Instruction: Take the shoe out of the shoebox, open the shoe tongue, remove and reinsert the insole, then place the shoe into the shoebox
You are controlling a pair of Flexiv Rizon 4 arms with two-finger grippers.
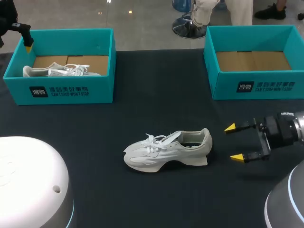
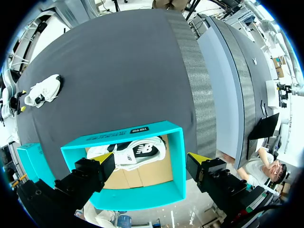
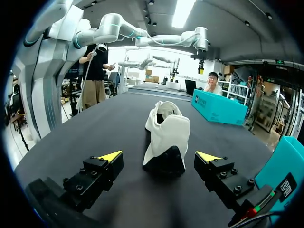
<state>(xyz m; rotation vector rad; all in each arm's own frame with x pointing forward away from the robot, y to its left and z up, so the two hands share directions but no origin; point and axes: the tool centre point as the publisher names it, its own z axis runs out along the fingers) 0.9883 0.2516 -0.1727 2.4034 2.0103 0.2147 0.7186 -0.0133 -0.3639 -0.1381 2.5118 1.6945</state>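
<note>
**Sneaker lies heel-first to the right tool**

The white sneaker (image 1: 167,150) sits upright mid-tabletop (image 1: 156,109), its long axis running 9 to 3 o'clock. Its heel faces the right tool (image 1: 233,142), near at 3 o'clock, fingers spread and empty, with nothing between. The left tool (image 2: 151,164), also spread and empty, hangs well apart at 10 o'clock over the left shoebox (image 1: 71,90), which holds a second sneaker (image 1: 57,71). The empty right shoebox (image 1: 256,88) stands at 2 o'clock.
</note>
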